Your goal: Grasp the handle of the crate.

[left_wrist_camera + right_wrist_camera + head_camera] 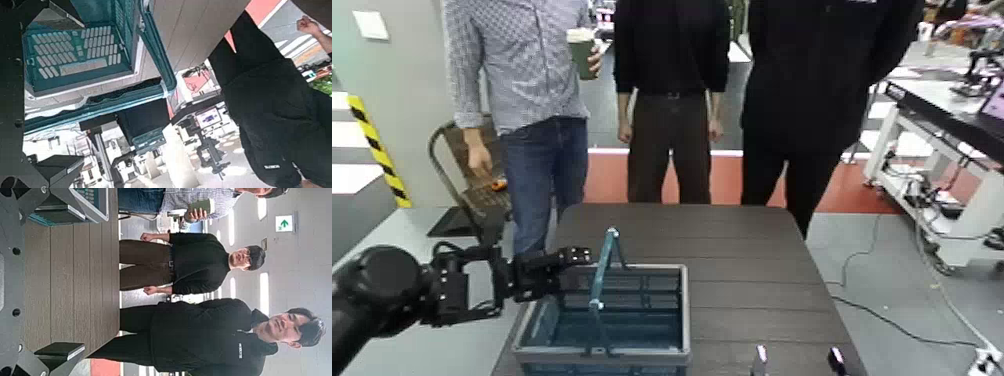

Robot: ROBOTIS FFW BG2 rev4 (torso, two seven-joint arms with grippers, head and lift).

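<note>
On the left part of the dark brown slatted tabletop [740,270] sits the crate [685,310], a rectangular basket with a grey rim and teal-blue slatted walls. Its handle [597,290], a thin teal-blue plastic arched bar, stands raised above the crate's opening. Over the crate's left side, the left claw [568,265], black, points toward the handle with its fingers spread, near the bar and pinching nothing. The right claw [799,360], also spread and empty, is low over the near side of the tabletop, to the right of the crate and apart from it. Beyond the far edge stand three people: one in a checked shirt [522,60] holding a dark green cup [582,58], and two in black tops [672,45].
</note>
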